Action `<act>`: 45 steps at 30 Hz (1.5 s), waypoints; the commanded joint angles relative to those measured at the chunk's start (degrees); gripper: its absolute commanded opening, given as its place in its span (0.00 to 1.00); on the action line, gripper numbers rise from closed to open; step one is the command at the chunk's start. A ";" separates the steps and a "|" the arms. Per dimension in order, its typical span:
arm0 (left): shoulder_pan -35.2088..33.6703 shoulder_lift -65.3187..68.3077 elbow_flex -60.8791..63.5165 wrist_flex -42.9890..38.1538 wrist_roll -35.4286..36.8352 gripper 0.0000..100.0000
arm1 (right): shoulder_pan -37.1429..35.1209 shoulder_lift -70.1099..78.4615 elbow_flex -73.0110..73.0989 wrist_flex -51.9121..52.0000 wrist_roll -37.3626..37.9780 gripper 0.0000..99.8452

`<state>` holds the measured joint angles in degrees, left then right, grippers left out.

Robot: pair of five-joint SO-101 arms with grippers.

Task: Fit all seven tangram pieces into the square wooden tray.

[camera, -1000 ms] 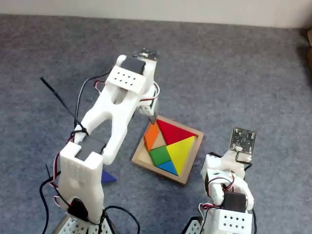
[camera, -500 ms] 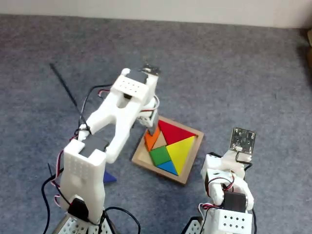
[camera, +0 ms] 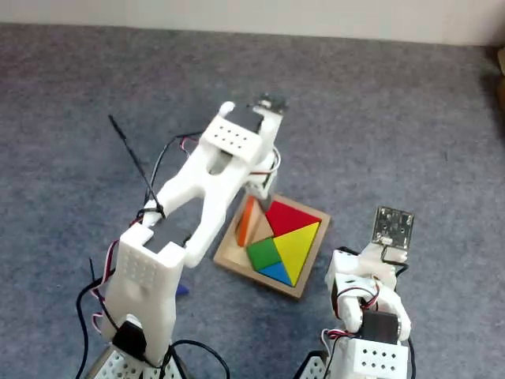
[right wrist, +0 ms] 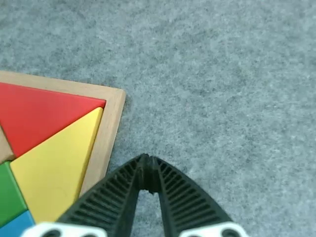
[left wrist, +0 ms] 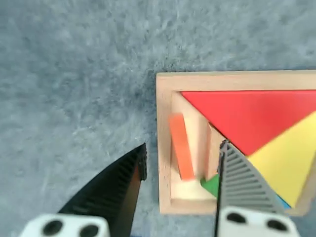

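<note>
dark blue piece (camera: 180, 290) lies on the carpet's near edge, beside the left arm's base. right gripper (right wrist: 148, 168), clenched, hangs over carpet just off the tray (camera: 256, 273) edge. blue (camera: 276, 272), green (camera: 262, 253), yellow (camera: 298, 245) and red (camera: 288, 217) pieces lie flat in the tray. left gripper (left wrist: 182, 148), released, straddles one tray wall. orange piece (camera: 248, 221) stands on edge inside that wall.

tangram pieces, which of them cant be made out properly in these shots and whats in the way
dark blue piece on the carpet, high view: mostly behind the left arm, so its shape is unclear.
green piece, left wrist view: largely behind a finger of the left gripper.
blue piece, right wrist view: cut off by the picture's edge.
orange piece, high view: its far end is hidden under the left arm.
</note>
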<state>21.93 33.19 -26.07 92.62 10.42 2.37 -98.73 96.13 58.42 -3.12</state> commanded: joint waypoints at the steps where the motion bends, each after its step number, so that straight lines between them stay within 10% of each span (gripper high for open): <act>1: 0.66 -1.01 -8.92 6.33 0.18 0.24 | 0.66 -0.48 5.67 0.22 -0.09 0.00; 45: -2.59 -9.98 5.67 -0.70 -2.29 0.20 | 0.66 -0.40 5.67 0.22 -0.09 0.00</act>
<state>20.00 25.45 -18.77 91.82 7.96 2.37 -98.73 96.13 58.42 -3.12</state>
